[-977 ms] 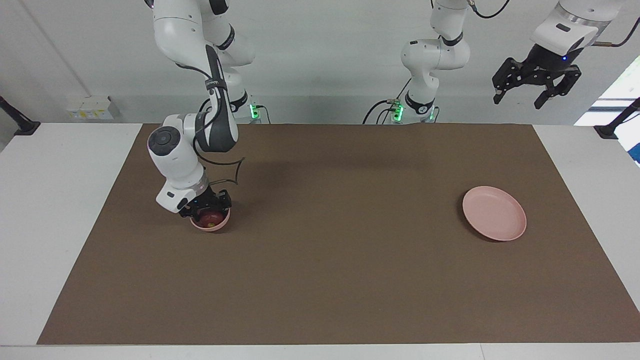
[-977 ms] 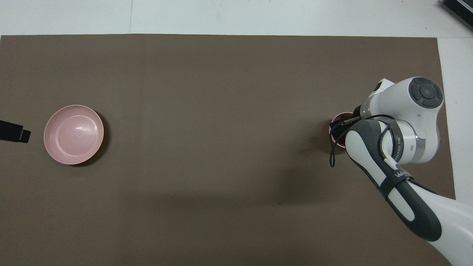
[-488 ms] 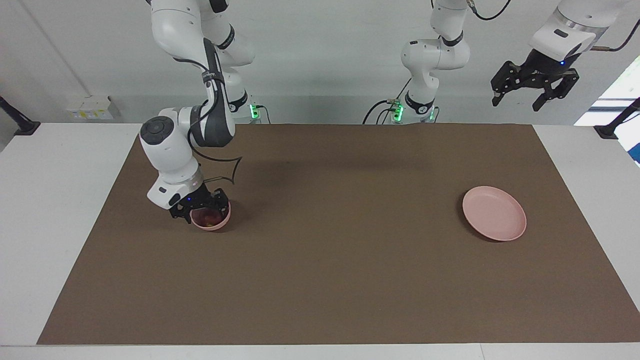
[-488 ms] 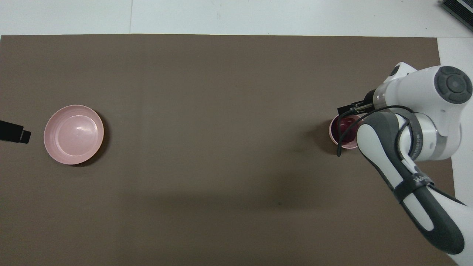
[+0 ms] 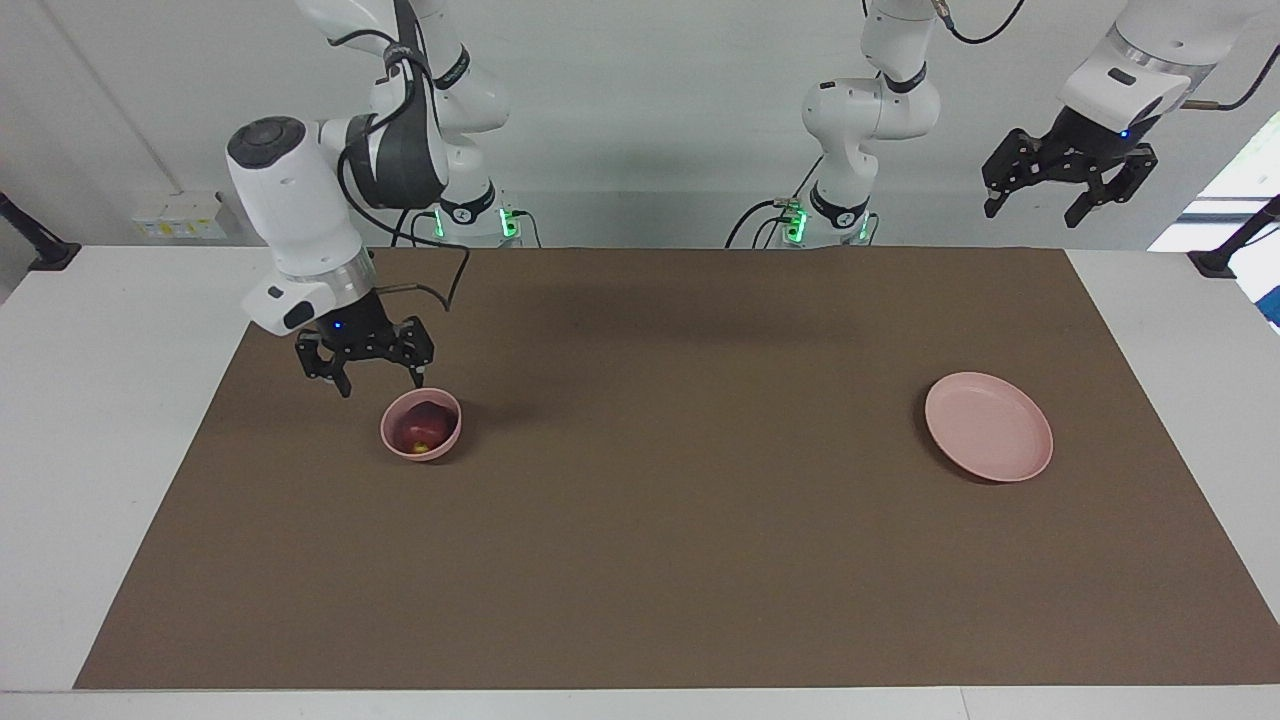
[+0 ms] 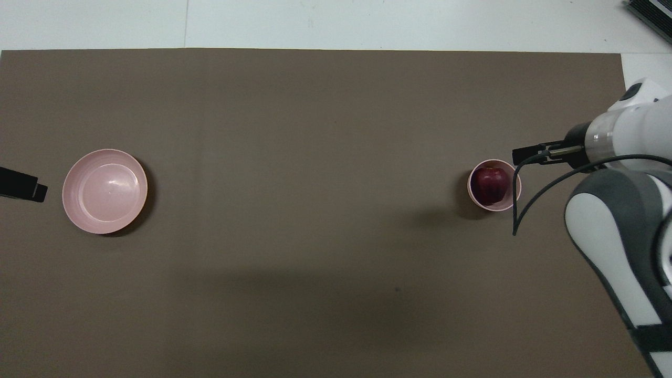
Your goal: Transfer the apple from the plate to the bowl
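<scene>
So the apple (image 5: 421, 432) sits down inside the bowl (image 5: 421, 424), toward the right arm's end of the bench (image 5: 640, 560), and nothing is touching it, which I'd read as the drop being done. The bowl is deep enough that its wall wraps the apple all round, so it looks settled and not likely to roll anywhere. The right gripper (image 5: 366, 362) hangs well above the mat next to the bowl, on the side nearer the robots, jaws spread wide and empty, clear of the rim. That makes sense to me: open jaws mean it can't drag the apple or tip the bowl. The plate (image 5: 988, 426) lies bare at the left arm's end of the bench, well apart from the bowl, flat on the mat, so it's out of the job now. The left gripper (image 5: 1068, 180) waits high up over that end, jaws open and holding nothing. My guess is nothing's left but parking the right arm.
</scene>
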You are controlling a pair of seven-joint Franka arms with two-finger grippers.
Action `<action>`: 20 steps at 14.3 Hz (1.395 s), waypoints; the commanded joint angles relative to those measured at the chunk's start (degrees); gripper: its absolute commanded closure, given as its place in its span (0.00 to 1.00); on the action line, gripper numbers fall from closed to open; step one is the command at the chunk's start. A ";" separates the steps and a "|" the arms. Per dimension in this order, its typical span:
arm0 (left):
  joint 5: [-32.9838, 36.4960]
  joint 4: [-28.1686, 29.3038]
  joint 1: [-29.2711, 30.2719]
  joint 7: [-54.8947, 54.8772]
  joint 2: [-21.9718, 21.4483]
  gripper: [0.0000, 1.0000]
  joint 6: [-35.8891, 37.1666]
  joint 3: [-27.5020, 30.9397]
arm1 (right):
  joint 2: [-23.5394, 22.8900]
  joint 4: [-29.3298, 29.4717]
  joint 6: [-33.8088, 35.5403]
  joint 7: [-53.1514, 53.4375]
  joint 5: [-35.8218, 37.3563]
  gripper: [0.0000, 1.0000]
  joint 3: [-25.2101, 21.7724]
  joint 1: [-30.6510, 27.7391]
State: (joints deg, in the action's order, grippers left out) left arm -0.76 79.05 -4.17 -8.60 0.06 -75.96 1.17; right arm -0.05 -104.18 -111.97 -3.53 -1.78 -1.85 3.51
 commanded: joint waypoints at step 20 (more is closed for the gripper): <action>1.20 0.84 -0.40 0.16 -0.85 0.00 0.47 0.23 | 9.54 16.38 32.96 5.89 2.49 0.00 -2.98 -0.96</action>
State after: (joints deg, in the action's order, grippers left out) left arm -0.45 79.08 -4.17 -8.60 0.05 -75.96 1.17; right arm 7.64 -85.09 -78.46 -0.24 -0.34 -5.38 2.39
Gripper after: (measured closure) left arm 0.000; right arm 0.000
